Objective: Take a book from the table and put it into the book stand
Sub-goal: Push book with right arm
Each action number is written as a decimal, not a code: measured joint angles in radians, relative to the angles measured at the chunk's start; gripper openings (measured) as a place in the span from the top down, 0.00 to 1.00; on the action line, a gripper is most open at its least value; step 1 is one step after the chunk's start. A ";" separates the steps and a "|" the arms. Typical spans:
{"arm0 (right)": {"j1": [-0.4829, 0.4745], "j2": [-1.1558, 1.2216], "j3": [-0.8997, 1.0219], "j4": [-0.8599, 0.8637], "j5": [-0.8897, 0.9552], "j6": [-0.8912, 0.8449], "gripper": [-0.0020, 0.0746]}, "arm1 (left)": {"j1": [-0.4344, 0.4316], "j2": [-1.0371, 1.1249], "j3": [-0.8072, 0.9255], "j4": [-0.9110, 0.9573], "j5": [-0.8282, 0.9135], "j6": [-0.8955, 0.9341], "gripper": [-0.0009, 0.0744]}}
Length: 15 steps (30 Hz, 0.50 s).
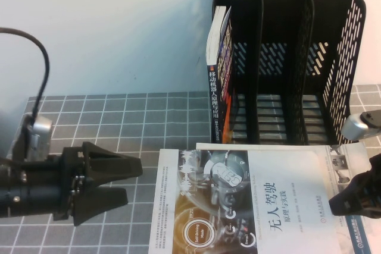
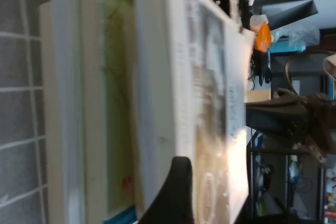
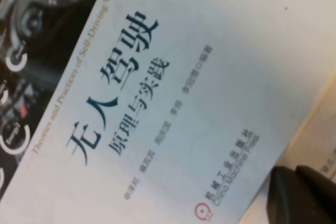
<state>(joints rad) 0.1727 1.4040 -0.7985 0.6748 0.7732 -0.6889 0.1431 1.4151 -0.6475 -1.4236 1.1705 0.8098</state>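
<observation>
Top book point(image 1: 262, 200) flat on stack, table's near edge, in front of stand point(image 1: 286, 57); 1 book point(image 1: 219, 81) already in left slot. L gripper point(image 1: 122, 182) spread wide, beside stack's left edge. R gripper point(image 1: 351, 197) at right edge, fingers: closed. Risk: L fingers catch 2 books, or top one slides off.

A stack of books point(image 1: 250, 200) lay flat on the table between the left gripper point(image 1: 113, 182) and the right gripper point(image 1: 357, 197). The top book point(image 3: 173, 93) had a white cover with a dark picture and blue Chinese words. The black book stand point(image 1: 286, 63) stood behind them, farther from both grippers. One book point(image 1: 219, 75) leaned in its leftmost slot.
</observation>
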 joint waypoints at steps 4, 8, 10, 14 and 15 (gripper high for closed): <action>0.000 0.000 0.000 0.000 0.000 0.000 0.98 | 0.000 0.121 -0.001 -0.029 -0.002 0.037 0.07; 0.000 0.000 0.000 0.000 0.000 0.000 0.98 | 0.000 0.212 -0.002 -0.056 -0.015 0.075 0.07; 0.000 0.000 0.000 0.004 0.000 0.000 0.98 | 0.000 0.233 -0.003 -0.072 -0.016 0.088 0.07; 0.001 0.000 0.000 0.050 -0.021 -0.019 0.98 | 0.000 0.250 -0.006 -0.096 -0.016 0.115 0.07; 0.002 0.000 0.000 0.070 -0.029 -0.037 0.98 | 0.000 0.249 -0.006 -0.101 -0.016 0.119 0.07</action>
<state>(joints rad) 0.1752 1.4040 -0.7985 0.7452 0.7441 -0.7257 0.1431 1.6641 -0.6539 -1.5250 1.1543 0.9291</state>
